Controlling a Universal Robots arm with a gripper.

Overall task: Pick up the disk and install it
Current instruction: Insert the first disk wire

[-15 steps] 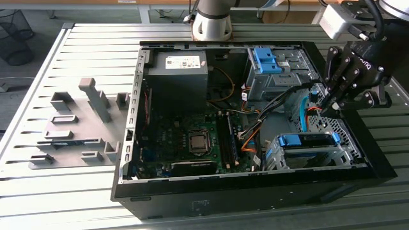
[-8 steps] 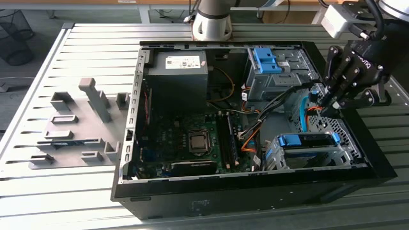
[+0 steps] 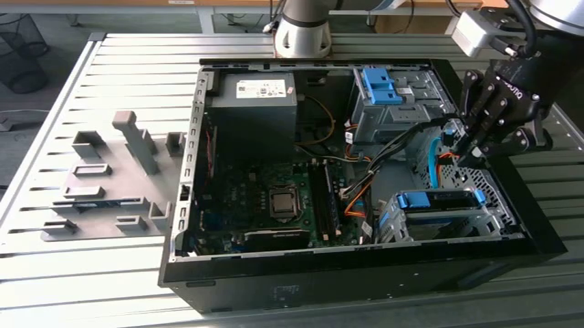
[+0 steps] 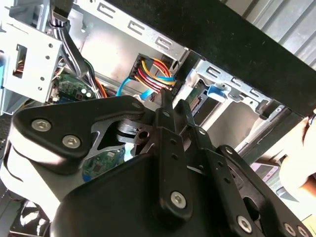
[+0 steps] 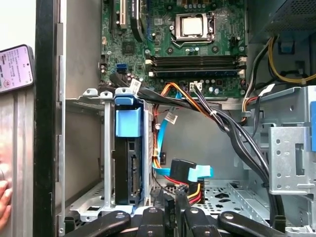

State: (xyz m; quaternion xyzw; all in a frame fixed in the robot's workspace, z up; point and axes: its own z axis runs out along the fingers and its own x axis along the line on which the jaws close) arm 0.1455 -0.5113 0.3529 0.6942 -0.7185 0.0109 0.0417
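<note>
1. Fingers of the gripper are pressed together on nothing, above the rim of the open computer case.
2. We see the disk slotted in the drive cage, blue rail outward, near the fingertips.

I can read nothing: the white sticker on the black box, well apart from my gripper, carries print too small.

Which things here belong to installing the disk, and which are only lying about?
Job: disk in its cage; hand; case.
Lying about: grey fixture; phone; bin.
</note>
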